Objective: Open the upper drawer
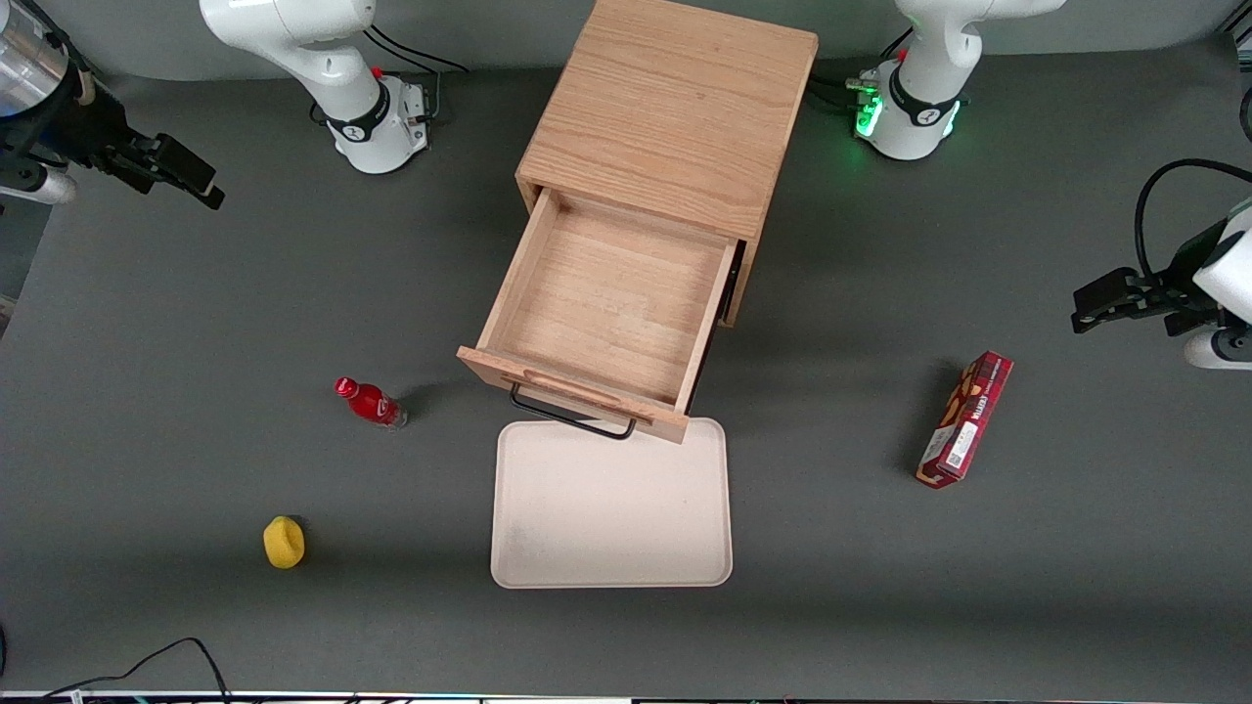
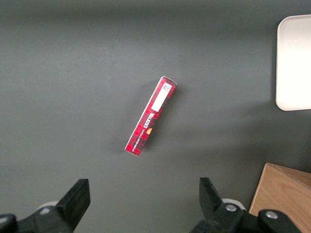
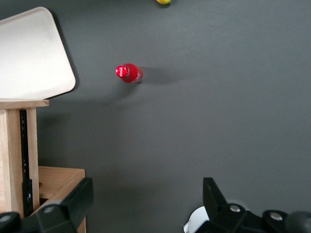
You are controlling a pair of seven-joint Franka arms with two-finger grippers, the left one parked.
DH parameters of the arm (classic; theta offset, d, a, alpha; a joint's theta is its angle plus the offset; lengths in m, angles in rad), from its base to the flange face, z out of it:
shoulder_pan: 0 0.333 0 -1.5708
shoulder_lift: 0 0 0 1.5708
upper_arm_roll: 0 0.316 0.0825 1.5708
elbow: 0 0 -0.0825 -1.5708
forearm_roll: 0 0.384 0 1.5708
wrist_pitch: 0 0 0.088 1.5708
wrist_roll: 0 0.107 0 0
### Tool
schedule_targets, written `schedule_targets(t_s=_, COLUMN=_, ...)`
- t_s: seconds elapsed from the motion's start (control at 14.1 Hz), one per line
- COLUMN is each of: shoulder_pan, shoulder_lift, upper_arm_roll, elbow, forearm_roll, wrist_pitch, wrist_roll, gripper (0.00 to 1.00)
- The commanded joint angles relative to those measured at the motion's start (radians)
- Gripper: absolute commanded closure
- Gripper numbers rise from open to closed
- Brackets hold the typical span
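Note:
The wooden cabinet [image 1: 675,108] stands in the middle of the table. Its upper drawer [image 1: 611,303] is pulled far out toward the front camera and is empty inside. The drawer's black wire handle [image 1: 572,416] hangs over the edge of the tray. The bottom drawer is hidden under it. My right gripper [image 1: 201,186] is open and empty, well off toward the working arm's end of the table, above the bare mat. In the right wrist view the gripper [image 3: 146,199] hovers beside the drawer's side with its black rail [image 3: 22,155].
A cream tray [image 1: 611,518] lies in front of the drawer; it also shows in the right wrist view [image 3: 29,53]. A red bottle [image 1: 370,402] stands beside the drawer front. A yellow object [image 1: 284,543] lies nearer the camera. A red box [image 1: 965,418] lies toward the parked arm's end.

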Motion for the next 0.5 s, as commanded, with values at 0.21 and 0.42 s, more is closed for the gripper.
schedule_targets(t_s=0.21, shoulder_pan=0.011, shoulder_lift=0.011, upper_arm_roll=-0.009, elbow=0.020, forearm_roll=-0.075, wrist_pitch=-0.037, wrist_roll=-0.102, gripper=0.00)
schedule_targets(t_s=0.42, shoulder_pan=0.011, shoulder_lift=0.009, upper_arm_roll=-0.004, elbow=0.021, forearm_roll=-0.074, wrist_pitch=-0.060, wrist_roll=-0.134, gripper=0.00)
